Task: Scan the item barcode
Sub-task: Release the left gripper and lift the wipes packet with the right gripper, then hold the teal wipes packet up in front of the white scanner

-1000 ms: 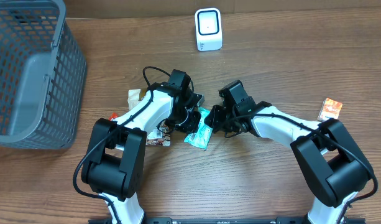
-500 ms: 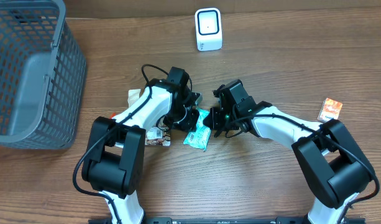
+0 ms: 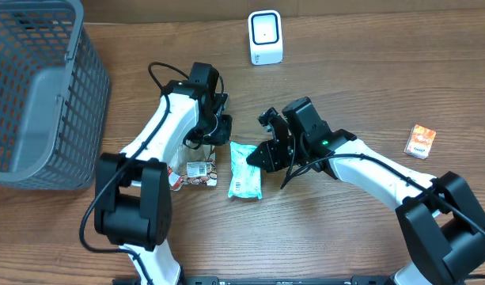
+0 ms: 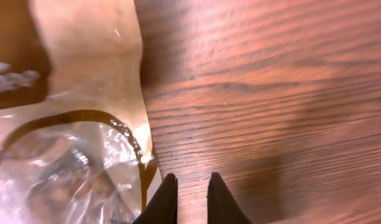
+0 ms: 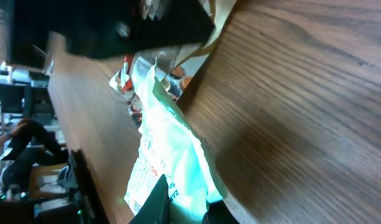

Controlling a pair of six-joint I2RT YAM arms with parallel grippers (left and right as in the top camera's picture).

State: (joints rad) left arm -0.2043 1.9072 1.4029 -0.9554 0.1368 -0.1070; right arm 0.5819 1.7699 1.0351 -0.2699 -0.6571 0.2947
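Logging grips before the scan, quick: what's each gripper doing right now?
Left gripper: closed, holding nothing.
Right gripper: closed on the edge of the teal packet.

The table (image 3: 345, 63) is viewed from straight above by the overhead camera, from far enough that both arms, the basket (image 3: 36, 87) at the far left and the scanner (image 3: 265, 37) at the far edge are taken in. The left wrist camera is held very near the wood, pointed down past the left gripper (image 4: 189, 199). The right wrist camera is tilted and set close on the teal packet (image 5: 171, 162), which is shared with the overhead view.
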